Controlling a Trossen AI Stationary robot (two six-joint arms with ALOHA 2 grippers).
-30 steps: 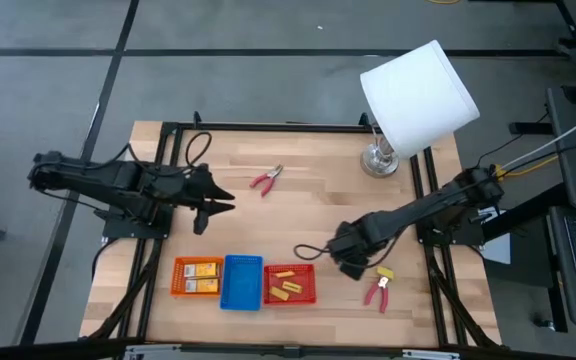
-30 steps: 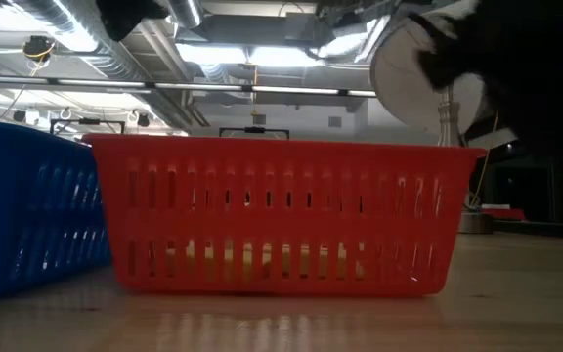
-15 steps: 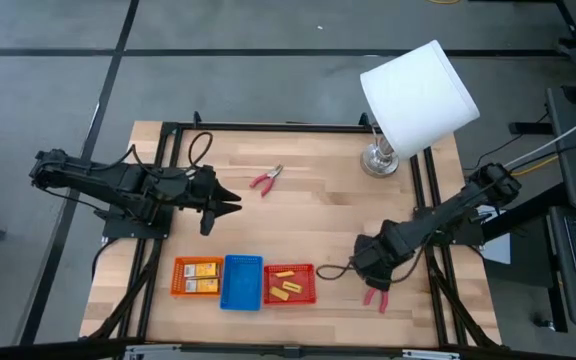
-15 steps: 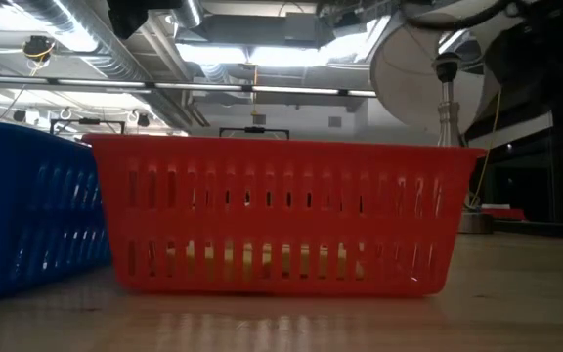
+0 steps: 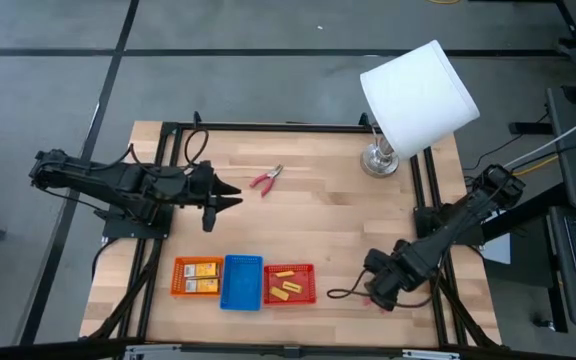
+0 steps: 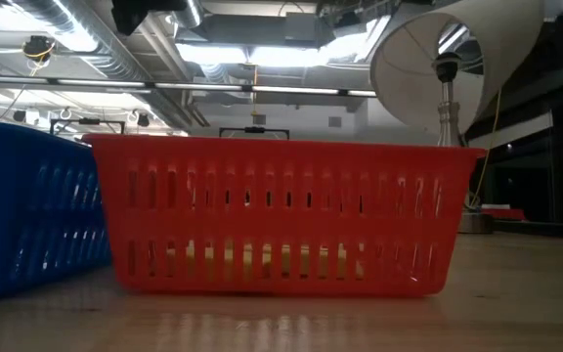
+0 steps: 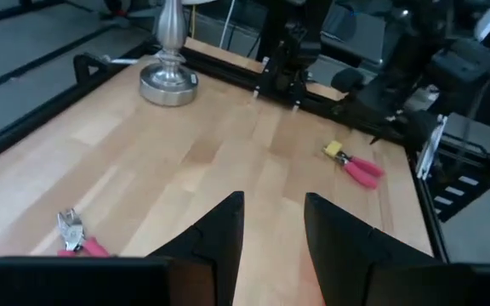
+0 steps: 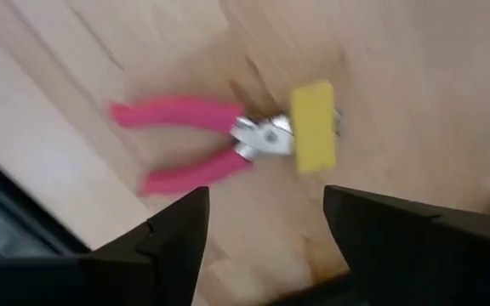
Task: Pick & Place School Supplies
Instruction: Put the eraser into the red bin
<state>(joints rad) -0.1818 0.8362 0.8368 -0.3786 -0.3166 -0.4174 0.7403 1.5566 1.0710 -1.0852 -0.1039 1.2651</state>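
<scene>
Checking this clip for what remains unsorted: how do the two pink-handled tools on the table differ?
The pink-handled tool near the lamp lies alone on bare wood at the far side; the pink-handled tool at the near right edge has a small yellow block at its metal head. The right gripper, fingers open, hovers over the near one; the left gripper, also open, is off the far one. Both lie outside the trays.

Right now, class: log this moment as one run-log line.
right gripper: open over pink-handled tool with yellow block | left gripper: open, waiting mid-table | red tray: holds yellow pieces
</scene>
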